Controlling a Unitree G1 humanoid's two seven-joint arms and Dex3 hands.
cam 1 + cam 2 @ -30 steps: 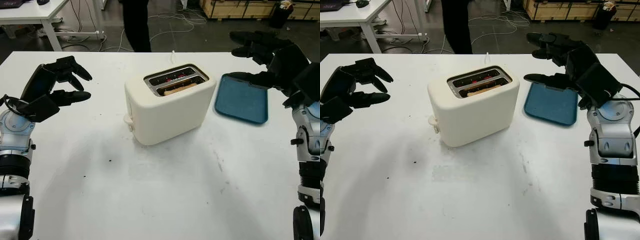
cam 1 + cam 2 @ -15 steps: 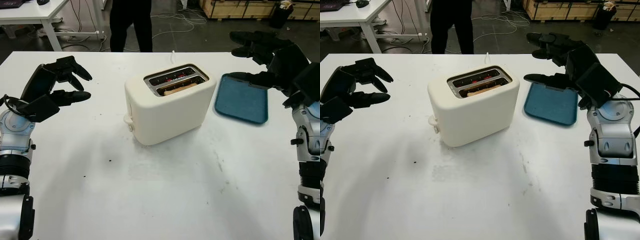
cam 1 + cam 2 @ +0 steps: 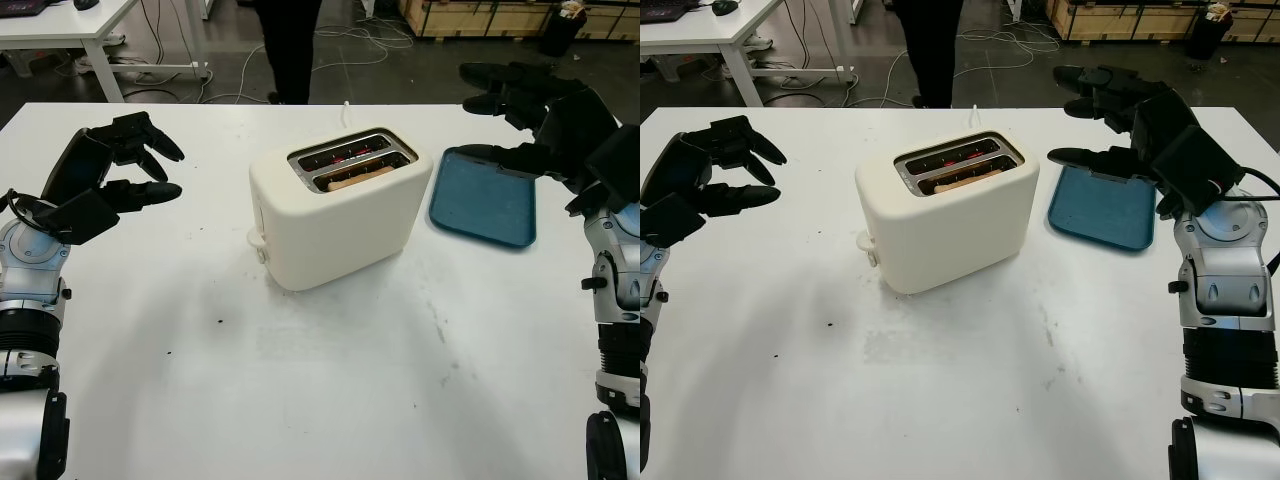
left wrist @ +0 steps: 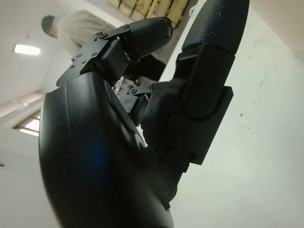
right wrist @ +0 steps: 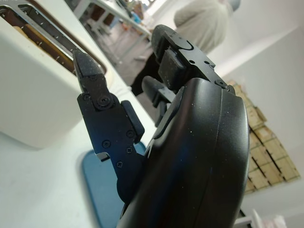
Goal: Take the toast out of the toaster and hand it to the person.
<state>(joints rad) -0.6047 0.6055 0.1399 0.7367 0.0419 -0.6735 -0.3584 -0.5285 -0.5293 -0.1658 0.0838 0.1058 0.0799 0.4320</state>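
Only the person (image 3: 291,45) behind the counter (image 3: 330,390) had stepped a little to the right since the earlier frames; both robot hands stayed where they were. At the left, the left robot hand (image 3: 105,175) hovered above the counter, loosely curled and holding nothing. In the middle stood the cream toaster (image 3: 335,205), with the toast (image 3: 355,177) low in its near slot. Beside it lay a blue tray (image 3: 485,198). Above the tray, the right robot hand (image 3: 530,115) was open.

A cream toaster (image 3: 338,212) stands mid-table, what looks like toast (image 3: 357,178) sunk in its nearer slot.
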